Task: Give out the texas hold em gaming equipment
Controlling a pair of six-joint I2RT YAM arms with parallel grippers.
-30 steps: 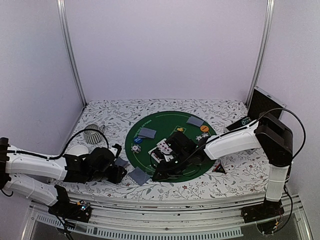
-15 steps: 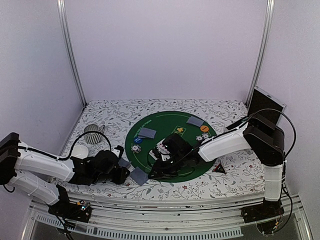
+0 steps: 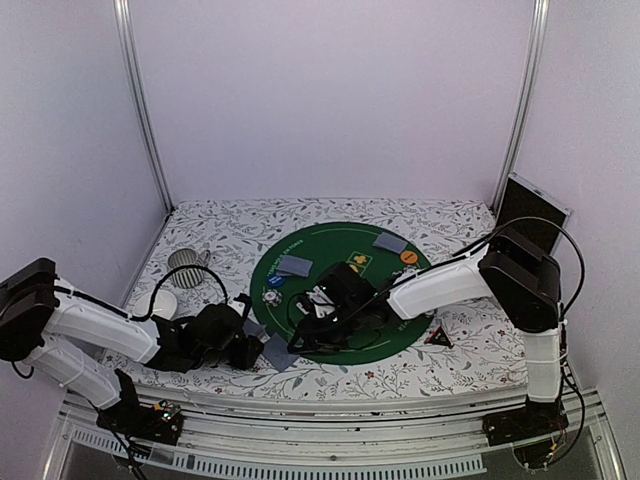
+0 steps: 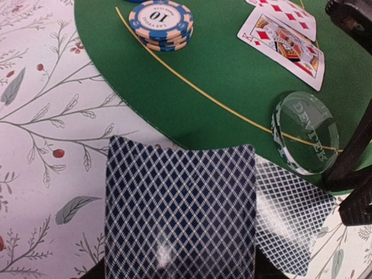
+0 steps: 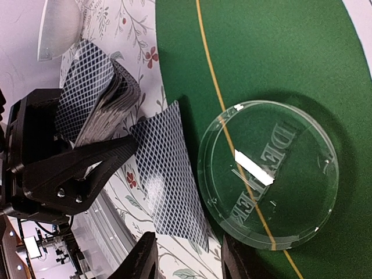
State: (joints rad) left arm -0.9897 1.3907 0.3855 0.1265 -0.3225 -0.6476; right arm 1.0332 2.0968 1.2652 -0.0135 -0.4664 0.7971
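My left gripper (image 3: 243, 348) is shut on a deck of blue-backed playing cards (image 4: 180, 209), held low over the floral cloth at the mat's near-left edge. One card (image 5: 168, 180) lies face down beside it, half on the cloth. My right gripper (image 5: 189, 261) is open, and its fingers straddle that card's near end. A clear round dealer button (image 5: 267, 174) lies flat on the green mat (image 3: 345, 300) just past the fingertips. A stack of blue-and-white chips (image 4: 161, 22) and face-up cards (image 4: 282, 43) lie farther in. A blue button (image 3: 277, 281) and an orange button (image 3: 408, 257) sit on the mat.
Face-down cards lie at the mat's left (image 3: 295, 265) and far right (image 3: 390, 242). A striped mug (image 3: 185, 262) and a white bowl (image 3: 160, 300) stand left of the mat. A black tablet (image 3: 530, 215) leans at the back right. A small dark triangle (image 3: 437, 338) lies near the right arm.
My right gripper has moved left toward the mat's near-left edge and its jaws have widened. My left gripper has slid right with the deck, closer to the single card.
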